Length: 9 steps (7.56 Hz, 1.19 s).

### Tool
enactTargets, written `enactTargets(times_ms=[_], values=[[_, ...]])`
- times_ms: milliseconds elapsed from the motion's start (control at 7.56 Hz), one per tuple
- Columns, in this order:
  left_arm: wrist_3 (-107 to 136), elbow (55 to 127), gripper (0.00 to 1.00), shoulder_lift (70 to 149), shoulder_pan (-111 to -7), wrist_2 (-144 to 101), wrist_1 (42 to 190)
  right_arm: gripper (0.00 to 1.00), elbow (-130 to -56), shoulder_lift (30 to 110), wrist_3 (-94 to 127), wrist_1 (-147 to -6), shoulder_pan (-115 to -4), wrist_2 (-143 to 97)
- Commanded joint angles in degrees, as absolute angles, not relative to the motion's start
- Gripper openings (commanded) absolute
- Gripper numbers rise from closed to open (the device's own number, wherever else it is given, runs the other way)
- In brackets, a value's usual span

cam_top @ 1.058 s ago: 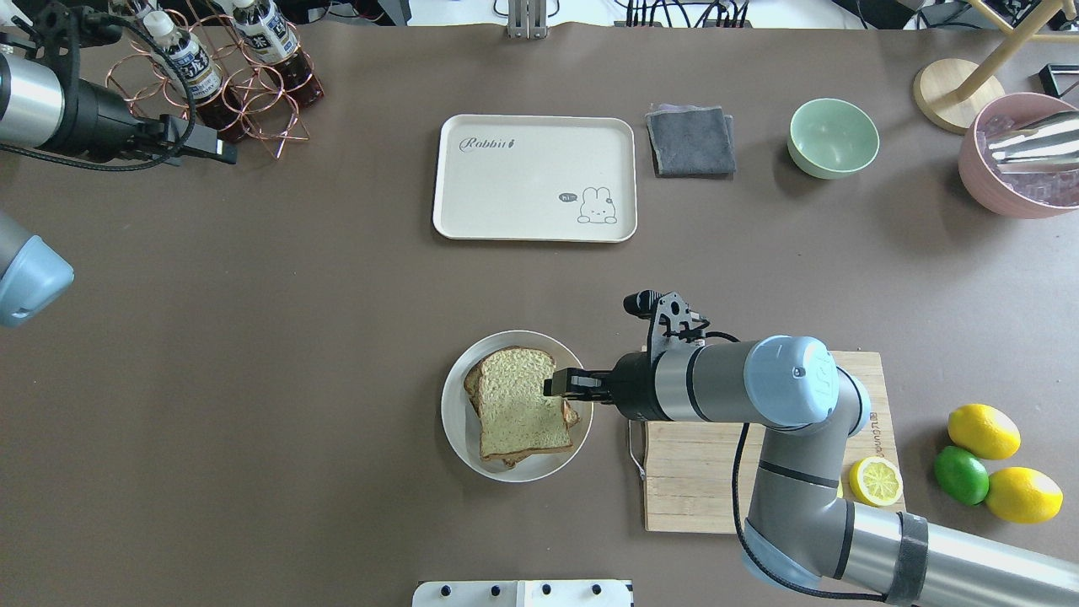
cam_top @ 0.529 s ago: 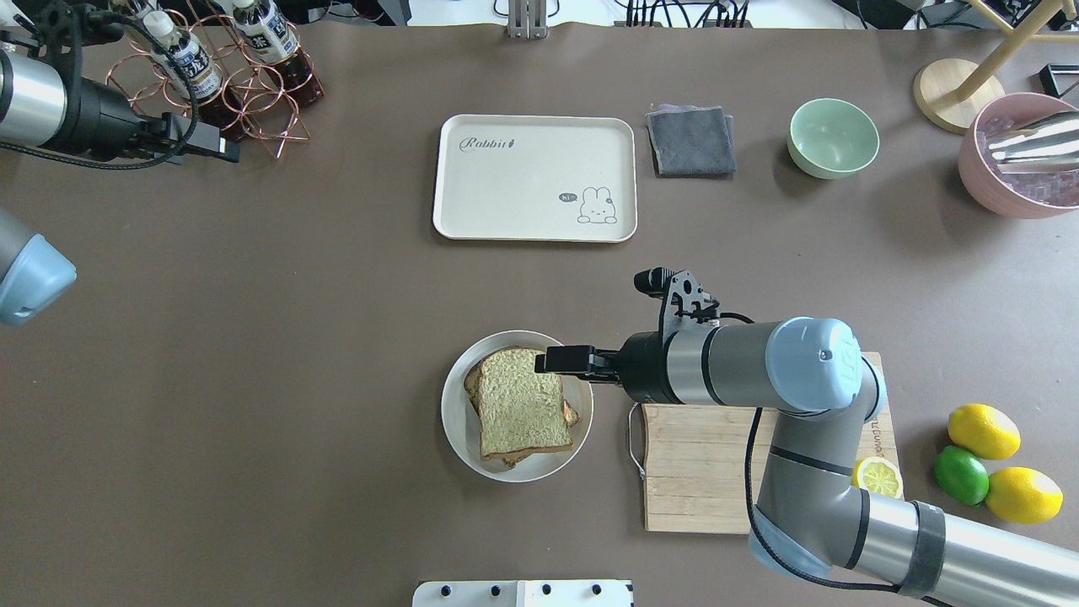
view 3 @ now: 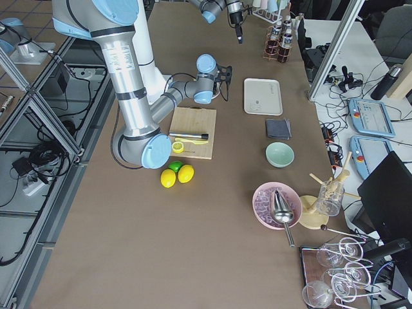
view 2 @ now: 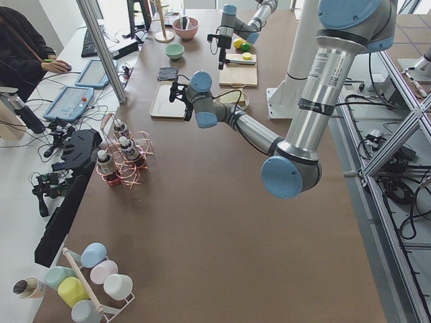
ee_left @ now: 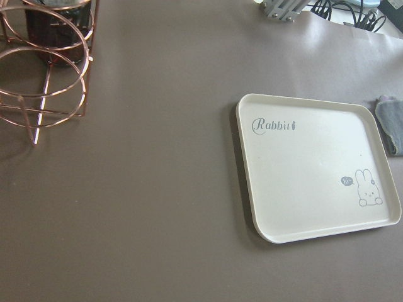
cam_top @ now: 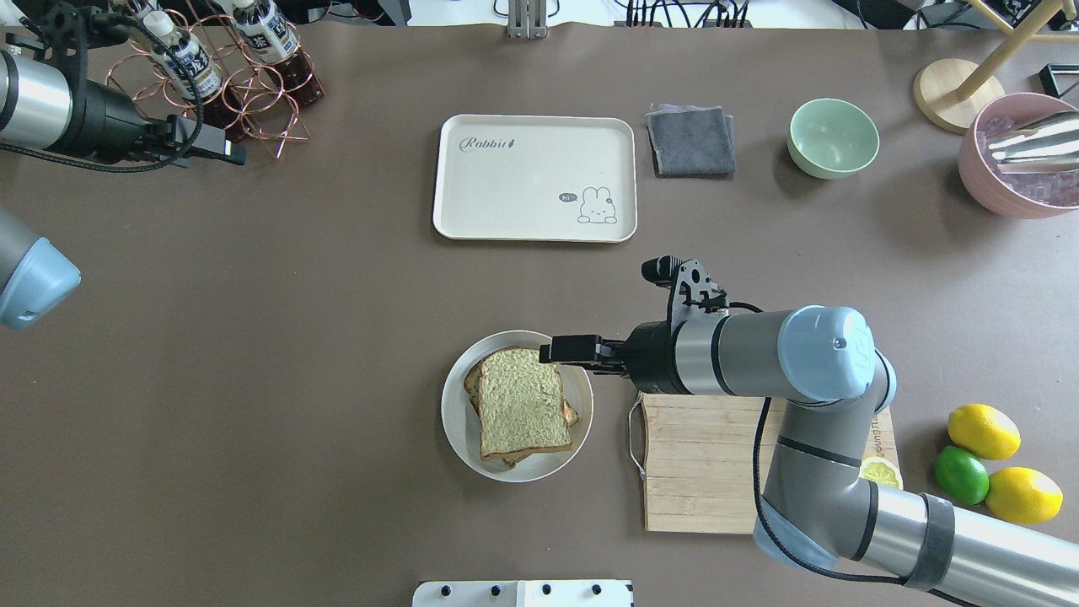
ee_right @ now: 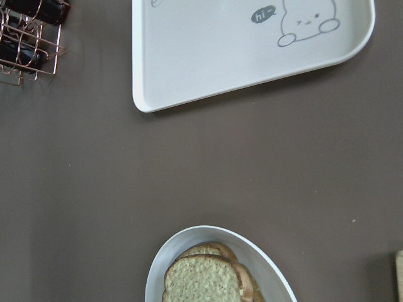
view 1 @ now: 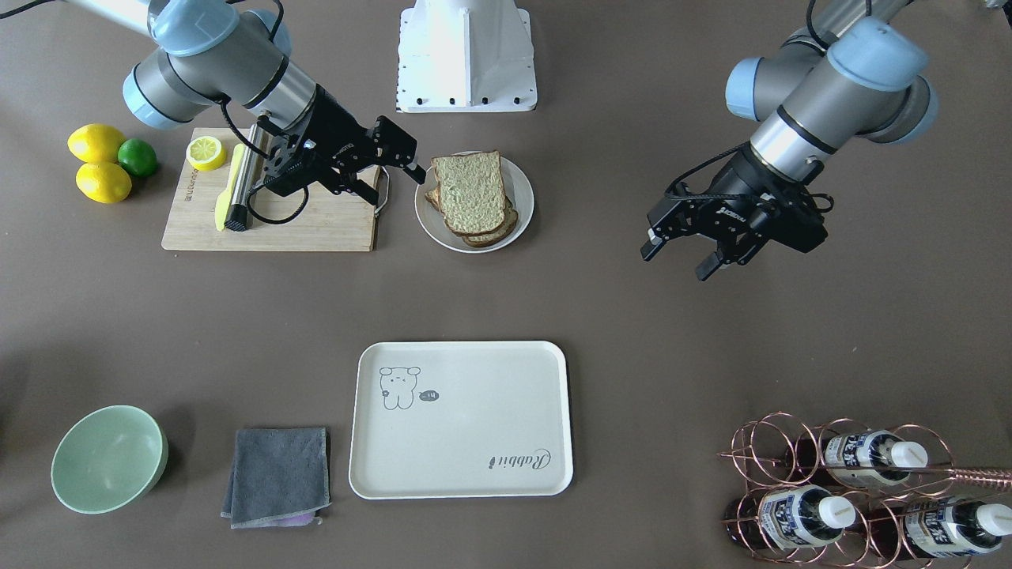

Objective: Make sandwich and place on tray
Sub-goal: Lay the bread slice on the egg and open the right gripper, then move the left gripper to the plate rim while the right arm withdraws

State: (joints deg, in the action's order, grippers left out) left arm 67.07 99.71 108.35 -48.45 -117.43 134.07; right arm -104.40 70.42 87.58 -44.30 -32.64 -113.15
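Observation:
The sandwich (cam_top: 518, 407), two brown-crusted wholegrain slices stacked a little askew, lies on a round white plate (cam_top: 451, 413) near the table's front. My right gripper (cam_top: 550, 349) hovers open over the plate's far right rim, holding nothing and apart from the bread. From the front view the right gripper (view 1: 413, 162) stands just beside the sandwich (view 1: 470, 194). The cream tray (cam_top: 534, 177) with "Rabbit" script lies bare further back, also seen as the tray (ee_left: 315, 163) in the left wrist view. My left gripper (view 1: 676, 262) hangs open and empty far to the side.
A wooden cutting board (cam_top: 691, 472) with a lemon half (view 1: 205, 152) and utensils lies under my right arm. Lemons and a lime (cam_top: 982, 459) sit beyond it. A grey cloth (cam_top: 691, 141), green bowl (cam_top: 833, 137), pink bowl (cam_top: 1011, 156) and copper bottle rack (cam_top: 228, 67) line the back.
My right gripper has let go of the top slice and drawn back and away from it toward the tray side. The slice now rests flat on the stack.

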Motion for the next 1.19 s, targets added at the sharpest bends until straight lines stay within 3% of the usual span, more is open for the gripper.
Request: enactTargets(times_ms=[0,397,529,1058], values=[[75.20,102.56,0.97,109.77,-37.29,-104.88,134.03,1.00,-106.26,70.57,86.76,-57.43,-39.53,-116.10],[80.41,103.97,0.93,111.44,-27.19,-93.80,134.03,1.00,-106.17,71.80,68.28,-72.98,-46.21,-115.58],[82.42,104.15,0.82,111.36,-25.51,-91.26,134.03,1.00,-105.91,73.72,62.98,-73.91,-47.10,-115.58],[82.44,103.71,0.82,109.70,-19.62,-84.48,133.95,1.00,-105.55,78.47,45.21,-81.65,-52.54,-116.01]])
